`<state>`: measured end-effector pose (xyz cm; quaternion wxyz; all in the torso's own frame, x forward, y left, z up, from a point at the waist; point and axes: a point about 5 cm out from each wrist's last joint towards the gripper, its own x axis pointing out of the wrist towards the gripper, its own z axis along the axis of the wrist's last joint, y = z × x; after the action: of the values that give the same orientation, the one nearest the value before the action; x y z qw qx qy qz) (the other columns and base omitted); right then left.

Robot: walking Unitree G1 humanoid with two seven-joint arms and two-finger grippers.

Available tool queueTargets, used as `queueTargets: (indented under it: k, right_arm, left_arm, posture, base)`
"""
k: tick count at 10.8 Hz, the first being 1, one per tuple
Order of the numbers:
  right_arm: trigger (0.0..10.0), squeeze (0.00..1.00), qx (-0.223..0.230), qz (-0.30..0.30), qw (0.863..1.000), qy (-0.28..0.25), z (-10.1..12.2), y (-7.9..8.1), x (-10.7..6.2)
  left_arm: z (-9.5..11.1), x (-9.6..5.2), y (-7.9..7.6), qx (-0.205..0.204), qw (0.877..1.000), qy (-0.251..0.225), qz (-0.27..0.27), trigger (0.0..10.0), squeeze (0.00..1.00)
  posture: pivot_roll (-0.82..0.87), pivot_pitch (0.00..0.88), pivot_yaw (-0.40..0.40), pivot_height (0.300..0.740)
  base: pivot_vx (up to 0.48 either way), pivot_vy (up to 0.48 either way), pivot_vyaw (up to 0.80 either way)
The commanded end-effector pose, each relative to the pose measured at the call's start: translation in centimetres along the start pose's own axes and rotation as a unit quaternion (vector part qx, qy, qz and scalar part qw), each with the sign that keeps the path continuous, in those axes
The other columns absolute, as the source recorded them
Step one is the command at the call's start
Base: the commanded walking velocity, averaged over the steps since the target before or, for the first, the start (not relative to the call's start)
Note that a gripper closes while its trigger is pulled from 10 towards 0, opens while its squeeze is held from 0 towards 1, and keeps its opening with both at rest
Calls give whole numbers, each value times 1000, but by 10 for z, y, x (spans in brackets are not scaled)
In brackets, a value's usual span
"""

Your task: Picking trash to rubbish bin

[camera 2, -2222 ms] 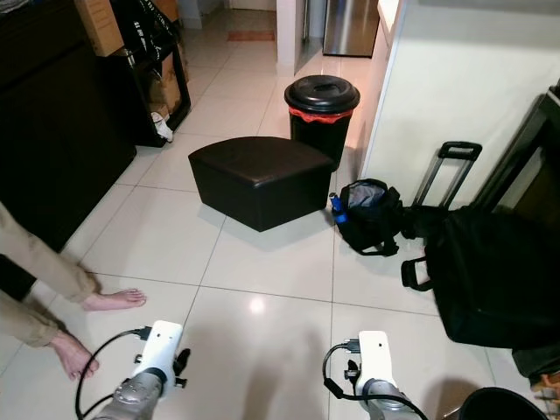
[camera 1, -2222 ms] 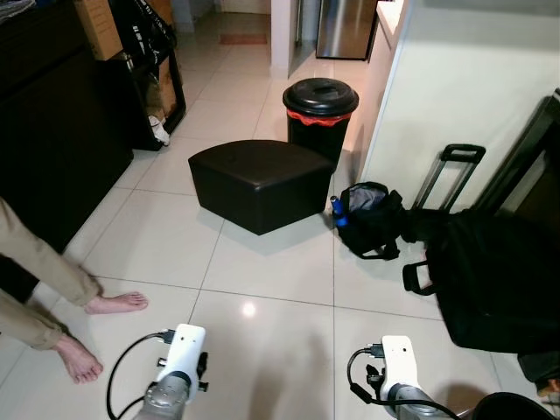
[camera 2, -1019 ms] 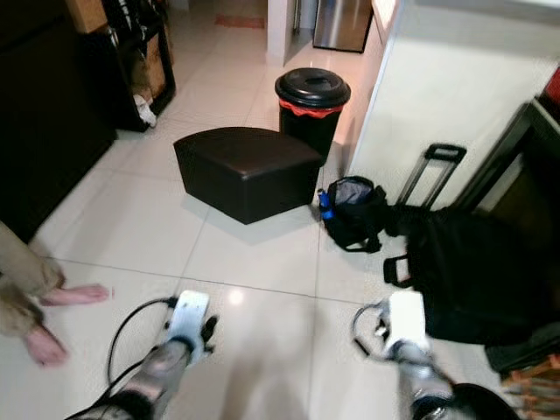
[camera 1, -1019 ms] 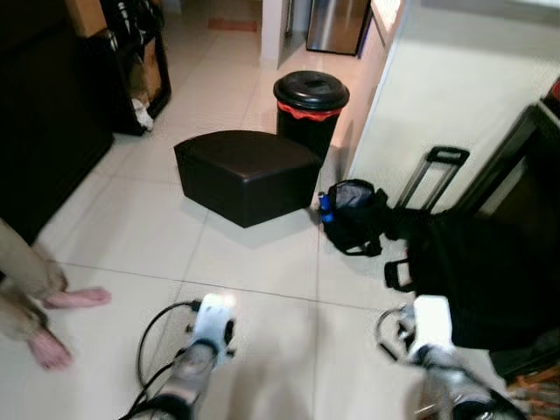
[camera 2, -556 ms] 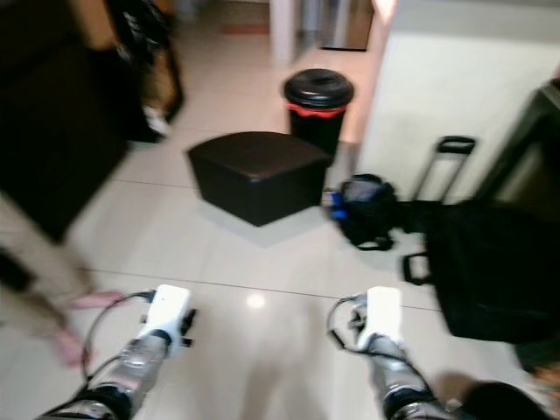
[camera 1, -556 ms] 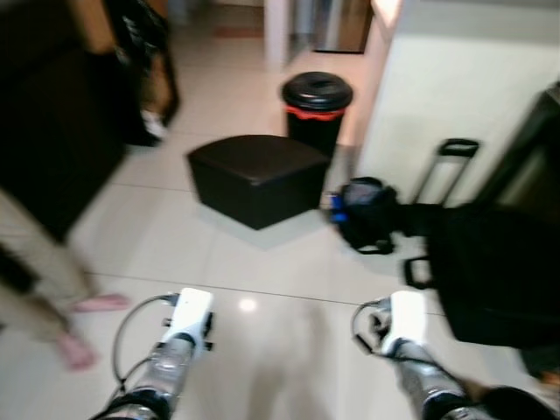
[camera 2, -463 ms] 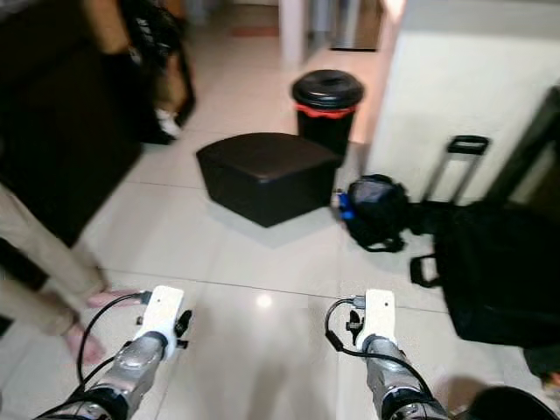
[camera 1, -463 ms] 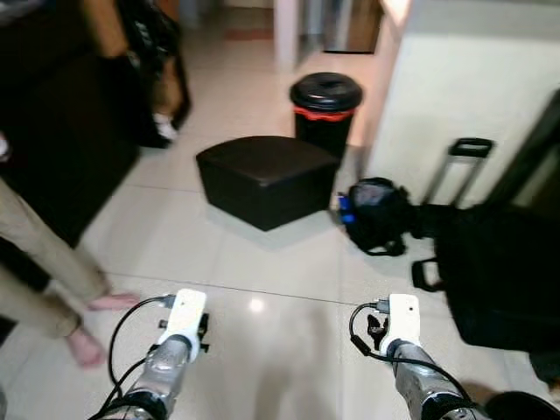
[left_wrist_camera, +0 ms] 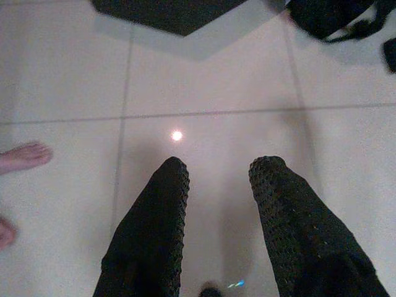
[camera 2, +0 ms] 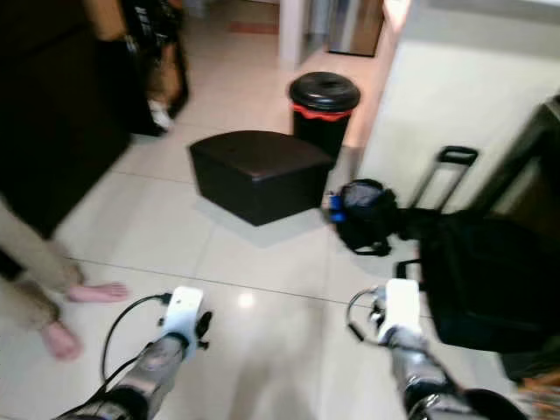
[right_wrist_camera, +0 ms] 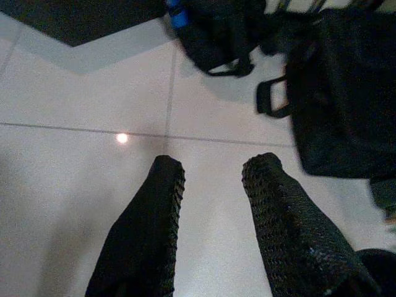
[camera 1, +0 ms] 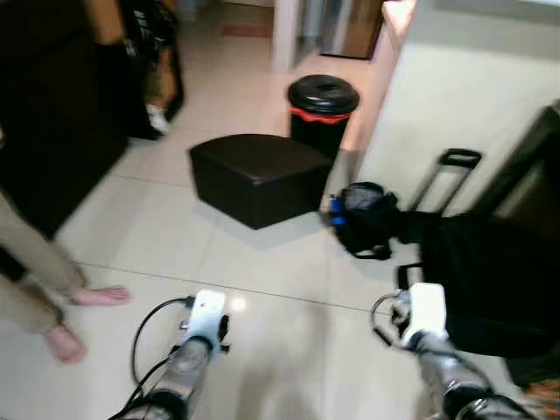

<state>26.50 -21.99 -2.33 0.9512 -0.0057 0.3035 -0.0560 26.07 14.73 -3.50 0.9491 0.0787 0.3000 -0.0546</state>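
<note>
Rubbish bin (camera 1: 323,112): we see it lidded, red-lined, just behind the black ottoman (camera 1: 258,178).
Left gripper (left_wrist_camera: 218,174): our fingers parted, holding nothing, over tiles well short of the ottoman.
Right gripper (right_wrist_camera: 213,168): parted, empty.
Backpack (camera 1: 365,219): beside the ottoman.
Person's feet (camera 1: 98,296): left of ottoman.

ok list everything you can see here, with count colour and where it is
rubbish bin: 1, black with red liner rim, far floor by the wall corner
ottoman: 1, black, on the floor in front of the bin
small bag: 1, black, open, blue item at its side, right of the ottoman
suitcase: 1, black, handle raised, at the right
person's feet: 2, bare, floor at the left
left gripper: 1, black fingers, open, above bare tiles
right gripper: 1, black fingers, open, above bare tiles
</note>
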Motion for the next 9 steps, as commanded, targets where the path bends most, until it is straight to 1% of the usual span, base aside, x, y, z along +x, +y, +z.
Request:
queueTargets:
  k: [1,2,3,4,5,6,7,9]
  right_arm:
    - [10000,0,3,3,1000,-5,5,0,1]
    - [10000,0,9,10,1000,-2,4,8,2]
    - [10000,0,4,20,1000,0,1,16,2]
    - [10000,0,15,20,1000,1,-1,20,1]
    - [10000,0,27,18,999,9,-8,23,-1]
    - [10000,0,37,12,999,12,-14,24,-2]
    - [10000,0,48,6,999,9,-14,21,-3]
    - [10000,0,43,6,999,12,-16,20,-3]
  left_arm:
    - [3,1,-4,-5,1000,-3,1,10000,0]
    - [2,1,-5,5,1000,-6,-4,10000,0]
    - [-1,-1,0,2,1000,-2,1,10000,0]
    - [-4,-1,3,9,1000,2,0,10000,0]
    - [-8,-3,8,14,1000,11,4,10000,0]
    - [-9,-3,10,14,1000,12,5,10000,0]
    - [-8,-3,9,24,1000,11,-3,10000,0]
    - [-5,-2,8,20,1000,7,-1,10000,0]
  posture:
    - [-31,0,-80,740]
    - [-20,0,-63,740]
    - [-38,0,-27,740]
    - [-43,0,-6,740]
    - [-47,0,19,740]
    - [-68,0,42,740]
    - [-62,0,36,740]
    - [-49,0,31,740]
  base:
    - [0,0,0]
    - [0,0,0]
    - [0,0,0]
    - [0,0,0]
    - [0,0,0]
    - [0,0,0]
    - [0,0,0]
    - [0,0,0]
